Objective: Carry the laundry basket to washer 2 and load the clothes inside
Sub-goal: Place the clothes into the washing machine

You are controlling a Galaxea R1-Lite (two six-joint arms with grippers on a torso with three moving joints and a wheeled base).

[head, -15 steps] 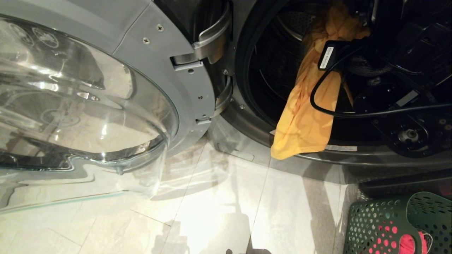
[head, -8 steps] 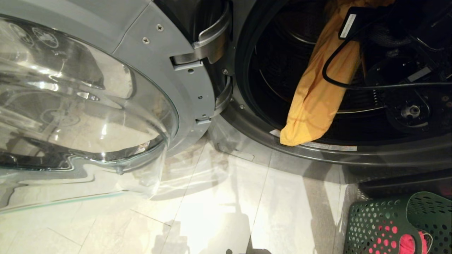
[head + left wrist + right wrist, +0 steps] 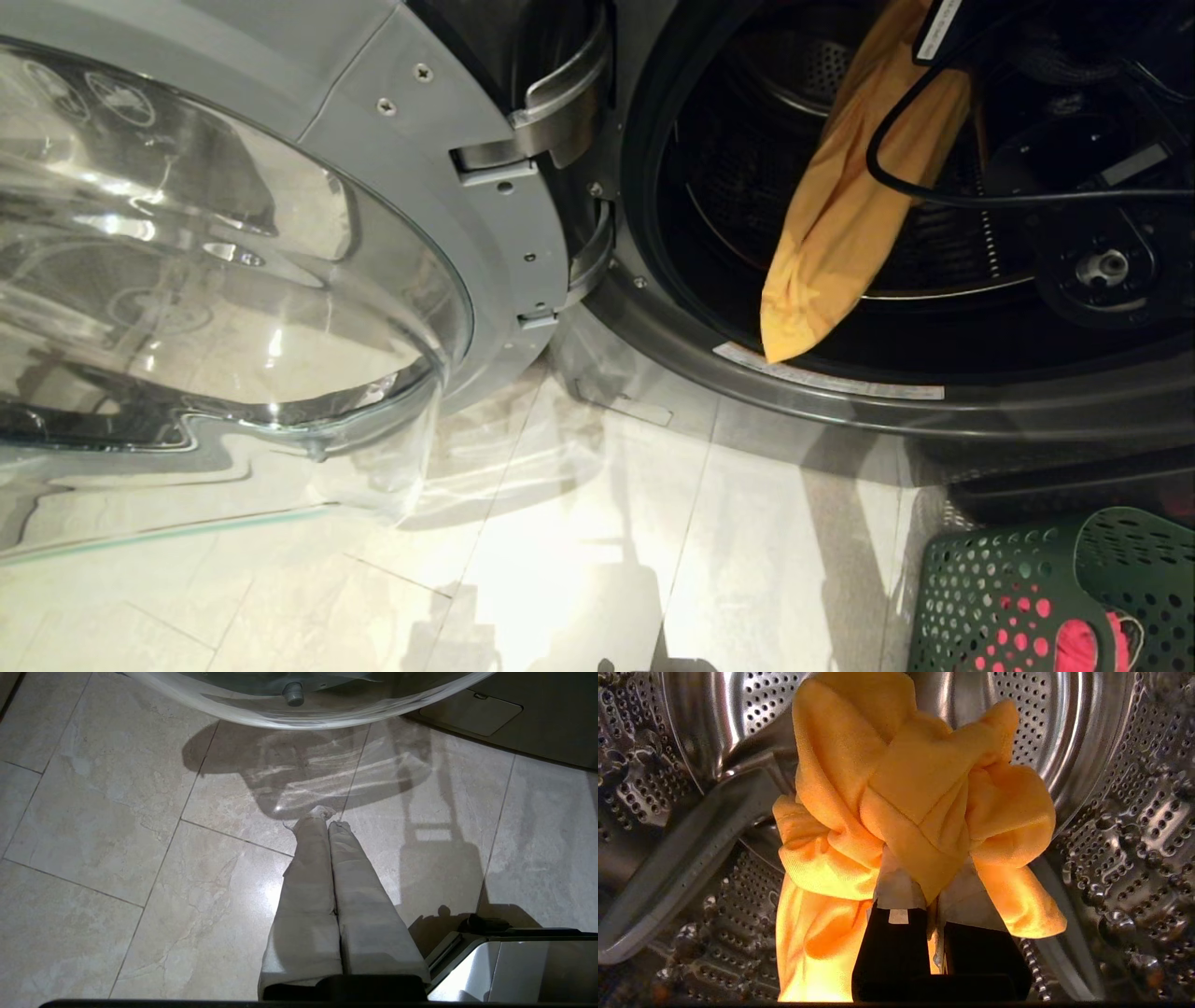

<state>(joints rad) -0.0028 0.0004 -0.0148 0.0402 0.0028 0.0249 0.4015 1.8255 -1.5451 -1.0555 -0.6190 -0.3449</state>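
Observation:
A yellow garment (image 3: 840, 215) hangs in the open mouth of the washer (image 3: 672, 308). Its lower tip dangles just above the door rim. My right gripper (image 3: 930, 877) is shut on the bunched yellow garment (image 3: 920, 802) inside the perforated steel drum (image 3: 1111, 812). In the head view only the dark right arm (image 3: 1083, 187) and its cable show, reaching into the opening. The green laundry basket (image 3: 990, 579) stands on the floor at the lower right, with pink clothes (image 3: 1083, 649) in it. My left gripper (image 3: 327, 820) hangs shut and empty over the tiled floor.
The washer's round glass door (image 3: 233, 243) stands swung open to the left, held by its hinge (image 3: 551, 121), and its glass rim (image 3: 299, 714) hangs over the floor ahead of the left gripper. Pale floor tiles (image 3: 560, 560) lie between door and basket.
My right arm has gone up and further into the drum with the yellow garment. The cloth's lower end has lifted off the door rim and now hangs narrower.

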